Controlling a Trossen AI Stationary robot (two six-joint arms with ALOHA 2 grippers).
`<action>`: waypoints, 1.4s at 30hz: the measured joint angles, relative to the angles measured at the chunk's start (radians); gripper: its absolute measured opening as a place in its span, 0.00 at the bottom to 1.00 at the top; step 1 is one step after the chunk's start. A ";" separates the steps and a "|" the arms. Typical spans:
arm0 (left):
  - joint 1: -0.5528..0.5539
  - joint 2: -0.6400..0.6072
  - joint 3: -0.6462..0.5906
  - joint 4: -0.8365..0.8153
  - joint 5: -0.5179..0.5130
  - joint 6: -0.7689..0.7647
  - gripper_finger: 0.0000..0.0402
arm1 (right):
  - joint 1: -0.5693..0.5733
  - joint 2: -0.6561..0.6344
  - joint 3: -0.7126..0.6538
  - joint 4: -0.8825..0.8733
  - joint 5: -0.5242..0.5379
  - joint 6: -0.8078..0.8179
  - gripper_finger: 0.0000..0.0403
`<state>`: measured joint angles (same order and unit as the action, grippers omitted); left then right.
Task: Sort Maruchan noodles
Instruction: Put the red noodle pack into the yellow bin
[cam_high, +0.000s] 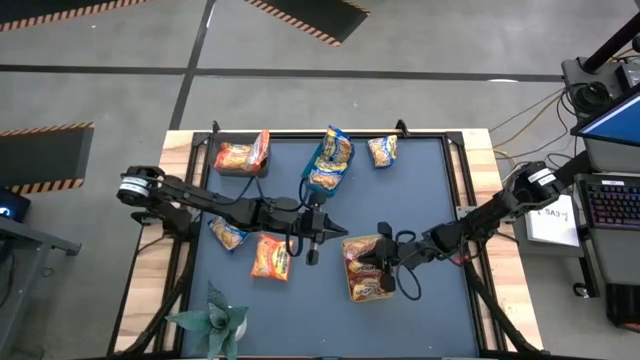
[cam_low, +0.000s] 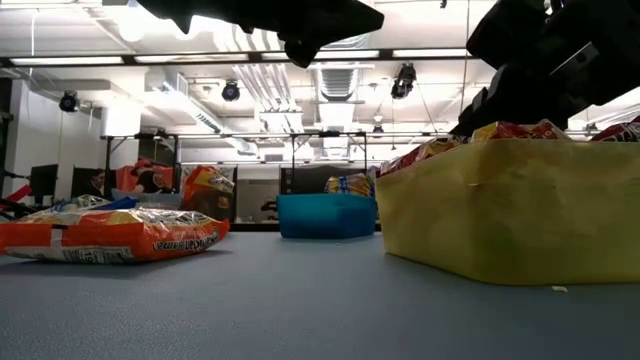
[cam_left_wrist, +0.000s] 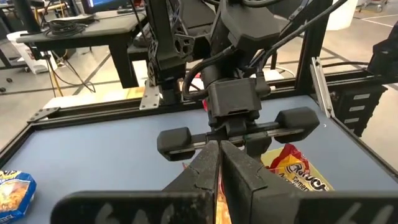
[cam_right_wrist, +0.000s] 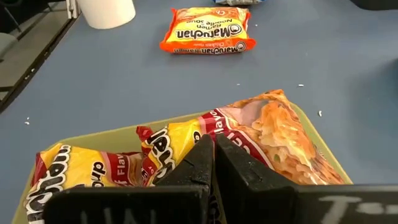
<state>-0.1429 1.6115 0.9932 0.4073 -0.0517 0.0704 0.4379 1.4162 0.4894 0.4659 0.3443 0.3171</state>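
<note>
A yellow-green bin near the table's middle holds red-and-yellow Maruchan packets. My right gripper is shut just over them, slanting down from the right. My left gripper hangs shut and holding nothing left of the bin, pointing at the right gripper. An orange packet and a smaller one lie flat on the mat to the left. A blue bin at the far middle holds blue-and-yellow packets. More orange packets stand at the far left, and one packet lies at the far right. My right gripper's shut fingertips stand at the top of a red-and-yellow packet in the yellow-green bin, coming slanting down from the table's right. I cannot tell whether they touch it. Nothing shows between the fingers.
A green plant in a white pot stands at the near left corner. The two grippers are close together above the mat's middle. Bare mat lies near the front edge and right of the bin. Wooden borders and a frame edge the mat.
</note>
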 joint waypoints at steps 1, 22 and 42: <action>0.000 0.000 0.000 0.000 0.000 0.000 0.00 | 0.000 -0.010 0.003 -0.006 -0.001 -0.004 0.02; 0.000 -0.002 0.000 -0.012 0.000 0.000 0.00 | 0.003 0.080 0.100 -0.010 -0.102 0.029 0.02; 0.000 -0.003 0.001 -0.018 -0.001 0.000 0.00 | -0.020 -0.067 0.089 -0.203 0.019 -0.098 0.02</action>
<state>-0.1425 1.6085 0.9939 0.3895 -0.0525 0.0704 0.4179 1.3488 0.5781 0.2626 0.3634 0.2193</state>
